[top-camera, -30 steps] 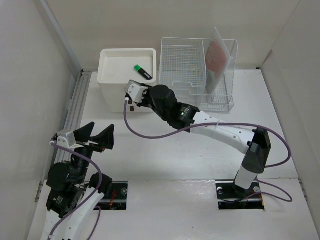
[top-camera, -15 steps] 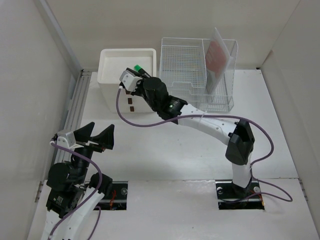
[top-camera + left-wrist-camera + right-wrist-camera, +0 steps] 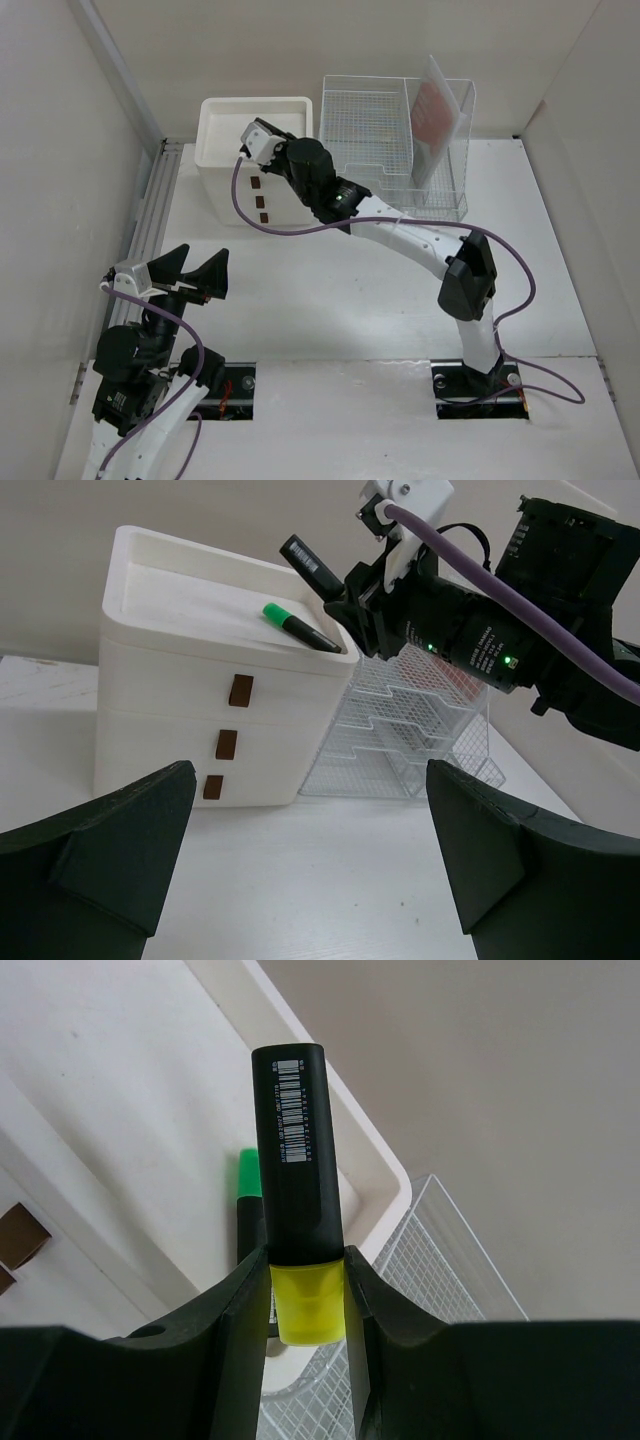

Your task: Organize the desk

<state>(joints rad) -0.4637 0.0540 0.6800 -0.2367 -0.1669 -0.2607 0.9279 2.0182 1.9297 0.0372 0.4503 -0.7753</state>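
The highlighter (image 3: 290,1140) pinched in the black right gripper (image 3: 305,1260) was black-bodied, with a yellow end and a white barcode. The marker (image 3: 300,628) beside it showed a green cap on black. The three-drawer box (image 3: 170,710) was white with small brown pulls (image 3: 238,690), the wire rack (image 3: 365,130) a clear grid, the cable (image 3: 480,577) purple.

Bright, even, diffuse light.
Soft shadows on the worktop (image 3: 330,300); close-up fingers (image 3: 100,850) look slightly out of focus in wrist views.
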